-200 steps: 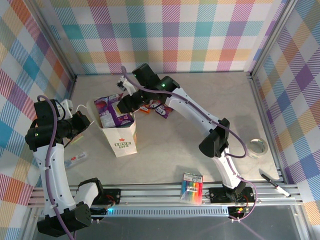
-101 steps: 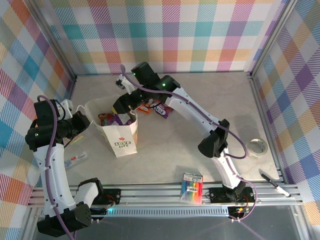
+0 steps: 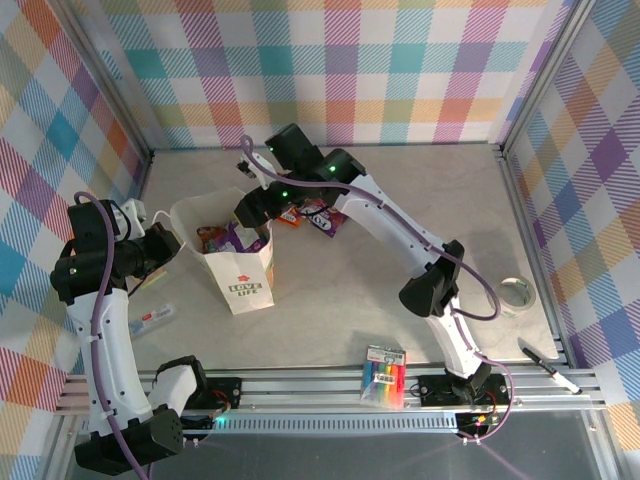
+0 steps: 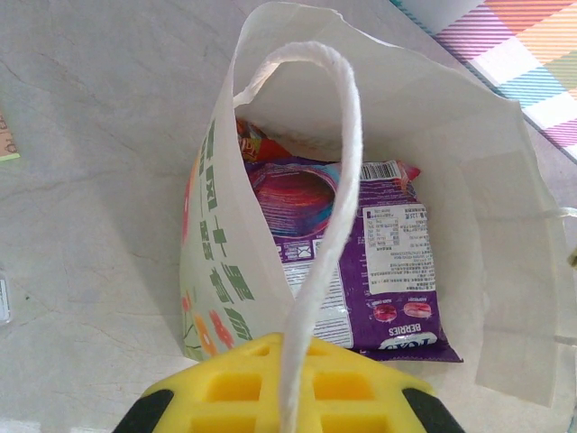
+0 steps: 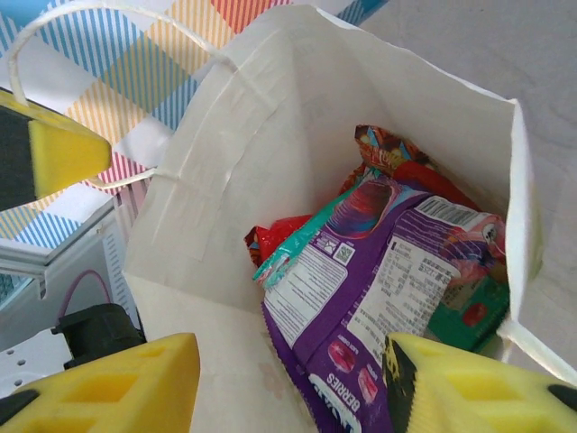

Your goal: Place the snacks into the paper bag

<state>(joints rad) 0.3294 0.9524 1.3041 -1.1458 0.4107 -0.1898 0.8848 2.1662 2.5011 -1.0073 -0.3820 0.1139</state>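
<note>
Right tool (image 5: 288,383) had let go of the purple packet (image 5: 388,307); jaws stood apart over the paper bag (image 3: 245,282), packet lying inside atop other snacks (image 5: 424,180). Left tool (image 3: 165,245) clamped on the bag's handle (image 4: 334,180). Bag upright on counter (image 3: 350,290).

Light is bright, even and diffuse from overhead; the table (image 3: 450,190) carries only soft, short shadows beside the paper bag (image 3: 245,280). Wrist views are sharp inside the bag, with a faint sheen on the purple packet (image 4: 388,271). The near yellow pads (image 5: 108,379) are blurred.
</note>
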